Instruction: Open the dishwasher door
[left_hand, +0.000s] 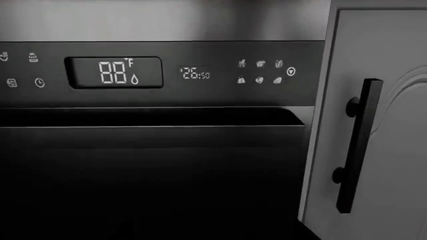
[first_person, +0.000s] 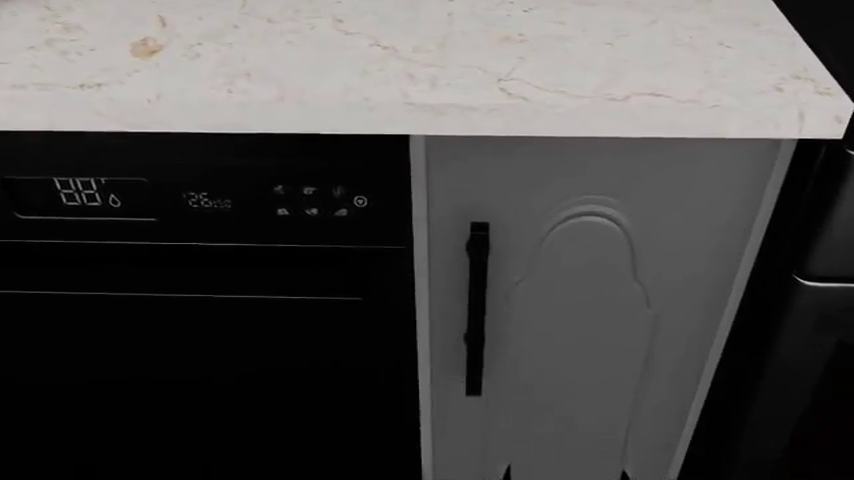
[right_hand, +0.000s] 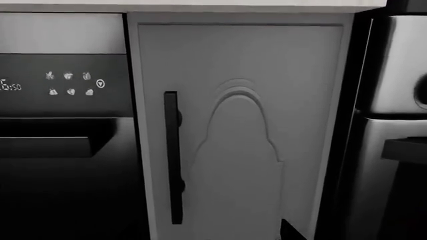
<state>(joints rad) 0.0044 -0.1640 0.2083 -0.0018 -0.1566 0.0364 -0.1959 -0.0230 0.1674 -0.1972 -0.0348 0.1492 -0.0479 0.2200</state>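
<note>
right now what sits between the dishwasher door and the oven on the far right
A pale grey cabinet door with a black bar handle fills that stretch between the dishwasher door and the oven, clearest in the right wrist view.

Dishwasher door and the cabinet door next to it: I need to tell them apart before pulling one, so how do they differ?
The dishwasher door is glossy black; the cabinet door is pale grey. The dishwasher door carries a lit display and small touch icons; the cabinet door has only a raised arched panel. The dishwasher door has a horizontal recessed grip; the cabinet door has a vertical black bar handle. Both sit shut under the same marble counter.
</note>
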